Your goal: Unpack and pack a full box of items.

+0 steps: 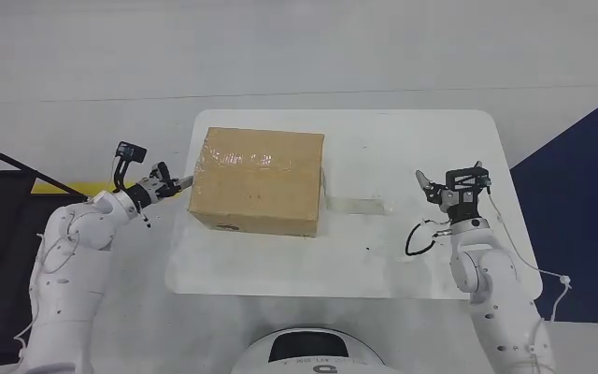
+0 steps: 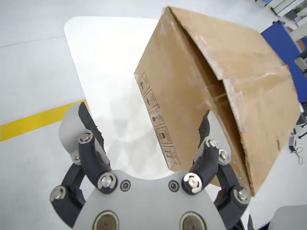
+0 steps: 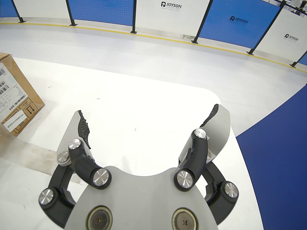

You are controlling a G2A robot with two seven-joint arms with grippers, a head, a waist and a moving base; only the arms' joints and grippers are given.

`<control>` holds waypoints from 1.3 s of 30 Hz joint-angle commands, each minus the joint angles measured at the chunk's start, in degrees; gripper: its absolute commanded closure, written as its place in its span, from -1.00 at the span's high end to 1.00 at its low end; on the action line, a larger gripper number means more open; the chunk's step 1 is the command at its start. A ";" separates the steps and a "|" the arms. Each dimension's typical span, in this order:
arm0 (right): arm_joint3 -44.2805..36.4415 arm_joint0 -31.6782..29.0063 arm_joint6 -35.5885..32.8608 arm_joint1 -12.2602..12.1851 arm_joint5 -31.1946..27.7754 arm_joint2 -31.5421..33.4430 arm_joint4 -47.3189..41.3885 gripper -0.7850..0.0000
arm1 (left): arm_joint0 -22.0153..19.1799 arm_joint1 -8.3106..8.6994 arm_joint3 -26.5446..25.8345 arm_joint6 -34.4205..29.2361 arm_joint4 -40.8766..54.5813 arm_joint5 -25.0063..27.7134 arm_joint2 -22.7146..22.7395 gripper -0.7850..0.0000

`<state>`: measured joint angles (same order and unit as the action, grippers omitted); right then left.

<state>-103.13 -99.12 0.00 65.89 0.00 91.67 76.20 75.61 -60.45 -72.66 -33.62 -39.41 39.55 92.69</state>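
One box [image 1: 257, 182], long axis left-to-right

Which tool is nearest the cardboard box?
The left tool, open beside the box's end; the right tool hangs open over the table, well apart.

Blue and white panels [image 3: 100, 3] are fencing off a pale floor [image 3: 144, 56], a yellow line [image 3: 100, 29] is running alongside: an industrial test hall.
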 commanded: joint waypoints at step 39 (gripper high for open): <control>0.00 0.00 0.00 0.00 0.00 0.00 0.00 1.00 | 1.60 2.01 1.89 10.65 -2.26 7.93 -2.30 1.00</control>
<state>-103.13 -99.12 0.00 65.89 0.00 91.67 76.20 77.24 -58.45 -70.75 -23.32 -41.69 47.35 90.53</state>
